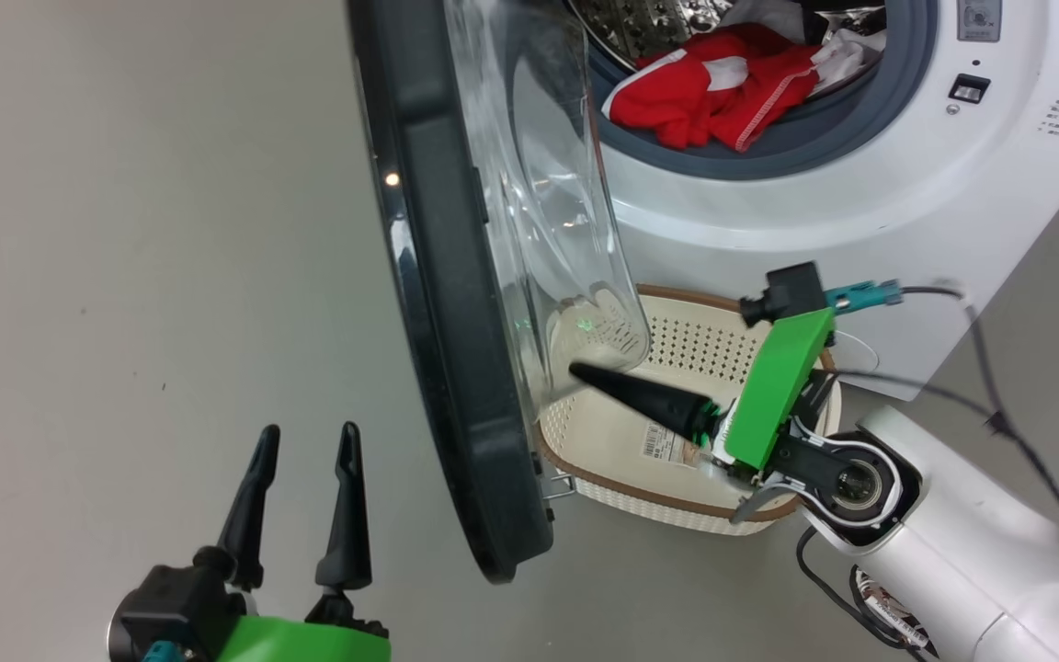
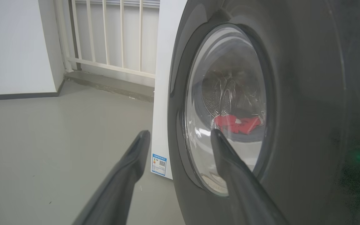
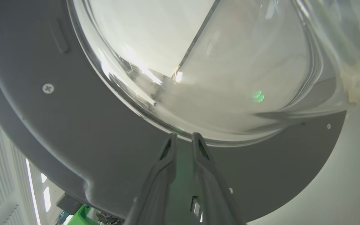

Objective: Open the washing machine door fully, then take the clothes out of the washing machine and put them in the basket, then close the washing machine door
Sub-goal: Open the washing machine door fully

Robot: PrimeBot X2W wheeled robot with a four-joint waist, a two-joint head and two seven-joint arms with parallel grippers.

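Both of my pincers flank the washing machine door (image 1: 456, 303), which stands swung out from the washing machine (image 1: 860, 193). Left pincer (image 1: 301, 496) hangs released on the door's outer side, fingers spread wide, touching nothing. Right pincer (image 3: 182, 139) points at the door's inner face where the glass bowl meets the rim, its fingers a narrow slit apart and holding nothing. Red clothes (image 1: 713, 87) lie in the drum mouth. Below the door sits the basket (image 1: 677, 349) on the floor.

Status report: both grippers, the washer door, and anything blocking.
Left gripper open, clear of the door. Right gripper nearly closed, tips at the glass inside. Clothes in drum; basket beside the door.
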